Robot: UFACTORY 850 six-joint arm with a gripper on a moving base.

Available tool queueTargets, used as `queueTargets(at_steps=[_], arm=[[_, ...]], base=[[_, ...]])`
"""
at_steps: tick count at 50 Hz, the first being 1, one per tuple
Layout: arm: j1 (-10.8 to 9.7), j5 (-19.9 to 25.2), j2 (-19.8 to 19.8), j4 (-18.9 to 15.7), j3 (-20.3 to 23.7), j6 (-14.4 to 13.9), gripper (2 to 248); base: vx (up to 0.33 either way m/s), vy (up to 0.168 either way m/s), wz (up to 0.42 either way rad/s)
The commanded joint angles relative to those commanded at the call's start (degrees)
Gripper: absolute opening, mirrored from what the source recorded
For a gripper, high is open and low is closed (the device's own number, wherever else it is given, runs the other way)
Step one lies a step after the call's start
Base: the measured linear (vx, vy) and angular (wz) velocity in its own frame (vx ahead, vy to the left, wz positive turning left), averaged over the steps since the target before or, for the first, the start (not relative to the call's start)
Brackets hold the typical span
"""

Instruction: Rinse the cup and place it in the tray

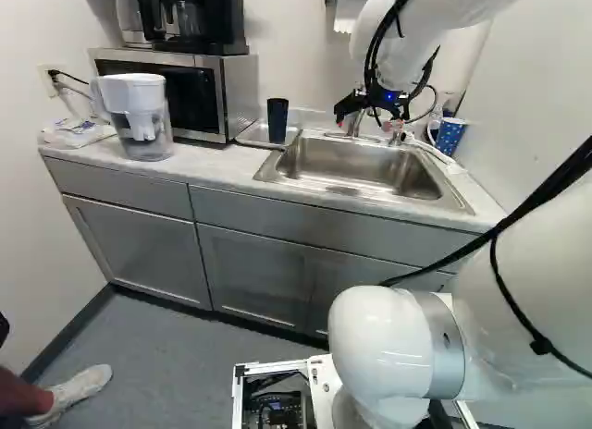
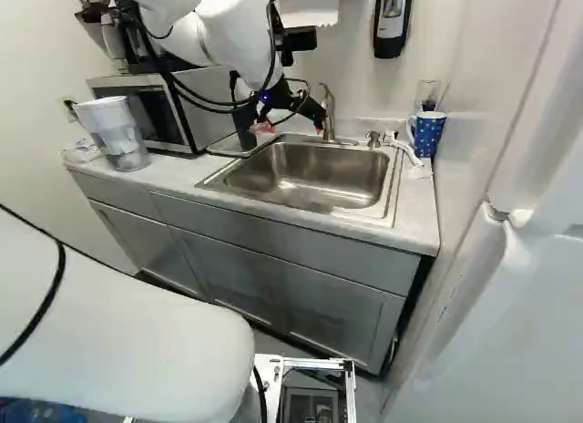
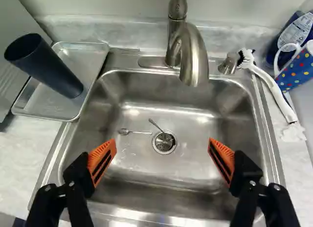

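Note:
My gripper (image 2: 291, 127) is above the sink (image 2: 392, 200), with its fingers wide apart. In the wrist view the gripper (image 3: 161, 148) stands open over the basin, nothing between its pads. A dark blue cup (image 3: 46, 68) stands upright in the metal tray (image 3: 46, 108), on the counter beside the basin; it also shows in the left base view as a tall dark cup (image 1: 277, 120). The faucet (image 3: 193, 56) reaches over the basin ahead of the fingers. No water stream shows below its spout.
Two small spoons (image 3: 133, 132) lie by the drain (image 3: 164, 142). A white brush (image 3: 276, 92) and a dotted mug (image 3: 296, 68) are on the sink's other side, near a blue bottle (image 3: 293, 34). Past the tray stand a microwave (image 1: 222, 87) and a water pitcher (image 1: 139, 115).

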Motion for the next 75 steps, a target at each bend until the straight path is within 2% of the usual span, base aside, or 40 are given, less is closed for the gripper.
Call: queueTargets(at_steps=[20,52,75], arm=[[0.0,0.0,0.0,0.0,0.0,0.0,247],[0.0,0.0,0.0,0.0,0.0,0.0,247],[0.0,0.0,0.0,0.0,0.0,0.0,247]], base=[[-0.162,0.016,-0.003],[-0.2,0.074,-0.007],[-0.122,0.056,-0.003]])
